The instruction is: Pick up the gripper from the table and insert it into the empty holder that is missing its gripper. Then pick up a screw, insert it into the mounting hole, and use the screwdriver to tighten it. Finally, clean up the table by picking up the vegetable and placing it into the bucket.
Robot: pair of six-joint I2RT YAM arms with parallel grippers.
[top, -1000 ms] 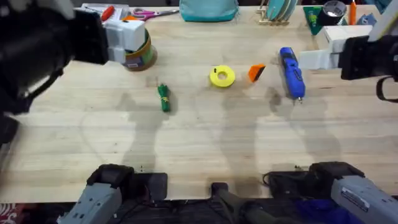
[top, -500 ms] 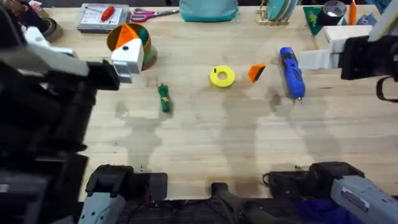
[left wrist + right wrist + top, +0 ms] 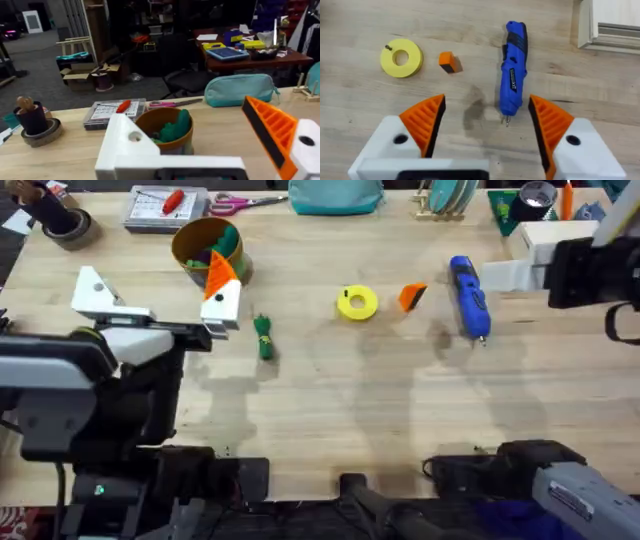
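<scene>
The small orange piece (image 3: 412, 297) (image 3: 447, 61) lies on the table between the yellow ring (image 3: 357, 303) and the blue screwdriver (image 3: 468, 296) (image 3: 513, 75). My left gripper (image 3: 155, 292) (image 3: 187, 115) stands open by the mustard bucket (image 3: 208, 250) (image 3: 165, 131). One of its white fingers is the empty holder (image 3: 91, 285) (image 3: 131, 145), bare with a round hole; the other carries an orange pad (image 3: 270, 129). The dark-green vegetable (image 3: 263, 337) lies just right of it. My right gripper (image 3: 515, 262) (image 3: 486, 105) is open near the screwdriver, holding nothing.
Along the back edge are a dark tape roll (image 3: 62, 222), a case with a red-handled tool (image 3: 165, 205), scissors (image 3: 245, 200) and a teal pouch (image 3: 335, 195). A small dark piece rests on the ring's rim (image 3: 387, 48). A white box (image 3: 615, 25) sits beyond the screwdriver.
My left arm has dropped away from the camera and pulled back toward the near left, uncovering the bucket. The right arm and the table's objects have not moved.
</scene>
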